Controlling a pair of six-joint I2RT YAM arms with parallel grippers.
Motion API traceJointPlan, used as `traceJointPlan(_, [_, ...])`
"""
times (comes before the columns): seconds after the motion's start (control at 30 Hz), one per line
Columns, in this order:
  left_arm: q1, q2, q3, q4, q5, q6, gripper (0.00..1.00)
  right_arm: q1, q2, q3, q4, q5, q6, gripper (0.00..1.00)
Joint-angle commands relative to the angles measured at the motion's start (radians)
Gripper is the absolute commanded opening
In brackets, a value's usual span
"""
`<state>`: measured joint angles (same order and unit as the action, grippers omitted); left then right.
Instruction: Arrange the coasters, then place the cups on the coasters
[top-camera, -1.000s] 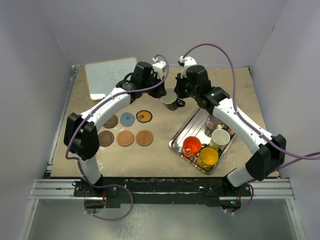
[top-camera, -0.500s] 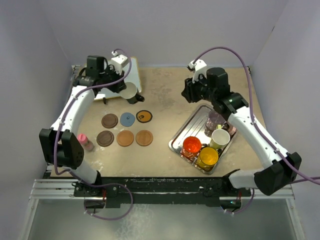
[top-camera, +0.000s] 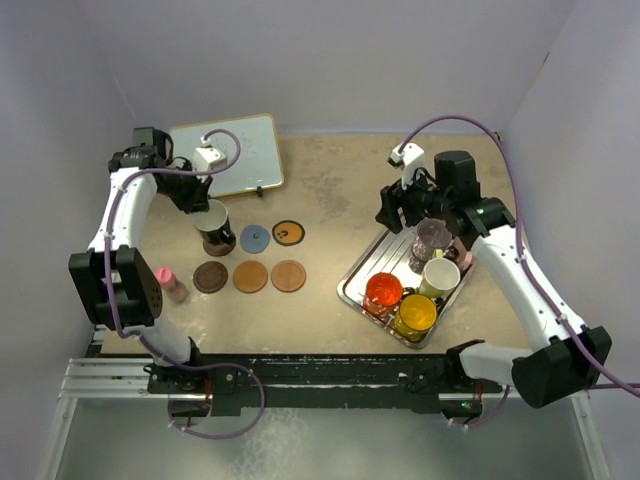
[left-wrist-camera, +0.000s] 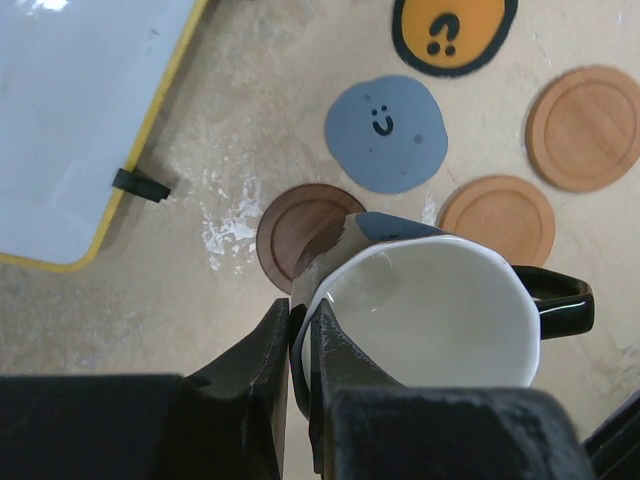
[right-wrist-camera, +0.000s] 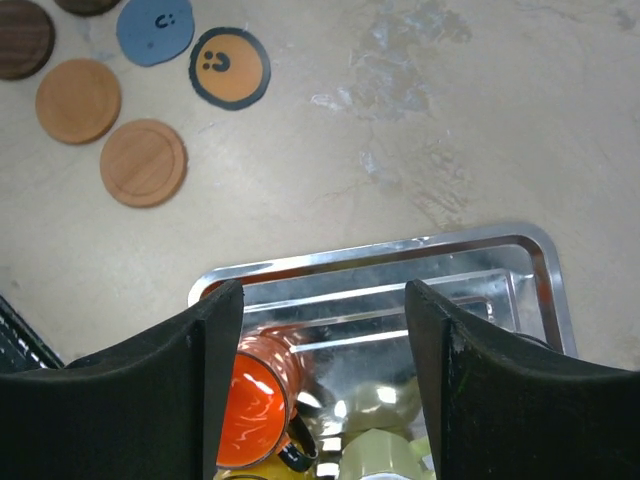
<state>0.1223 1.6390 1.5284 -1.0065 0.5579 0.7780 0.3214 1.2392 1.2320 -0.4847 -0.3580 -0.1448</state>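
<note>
The left hand (top-camera: 208, 207) is clenched on the rim of the black mug (top-camera: 216, 229), holding it over the far-left dark brown coaster (top-camera: 219, 246) in the top view. Whether the mug's base touches the disc cannot be told from here. The other five coasters (top-camera: 254, 238) lie bare in their two rows. The right hand (top-camera: 398, 215) hangs over the far end of the tray (top-camera: 352, 285), where the other mugs stand.

From the left wrist, one finger sits inside the white bowl and one outside, pinching the wall. The mug hides the near right part of the coaster, and a crescent of brown shows beyond it, though some of that offset may be the viewing angle. I judge the mug should be nudged toward that crescent, kept upright and lowered until it rests flat. Only then should the hand let go and lift straight up, so the rim is not dragged.

From the right wrist, the right hand's fingers stand spread wide with nothing between them, above the tray's rim and the red-orange mug (right-wrist-camera: 250, 400).
</note>
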Motion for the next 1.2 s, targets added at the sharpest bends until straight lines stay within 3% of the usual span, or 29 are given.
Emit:
traceJointPlan(0.0, [0.002, 0.046, 0.068, -0.081, 0.093, 0.198, 0.03, -0.001, -0.044, -0.008, -0.075, -0.074, -0.084, 0.7])
traceJointPlan(0.07, [0.002, 0.082, 0.088, -0.104, 0.093, 0.231, 0.03, -0.003, -0.05, -0.015, -0.085, -0.09, -0.099, 0.72])
traceJointPlan(0.2, [0.002, 0.147, 0.112, -0.112, 0.083, 0.255, 0.03, -0.018, -0.069, -0.014, -0.094, -0.123, -0.113, 0.89])
traceJointPlan(0.3, [0.002, 0.18, 0.122, -0.11, 0.079, 0.269, 0.03, -0.031, -0.079, -0.02, -0.094, -0.134, -0.116, 0.95])
traceJointPlan(1.17, [0.017, 0.268, 0.166, -0.113, 0.08, 0.267, 0.03, -0.076, -0.067, -0.04, -0.089, -0.143, -0.119, 0.98])
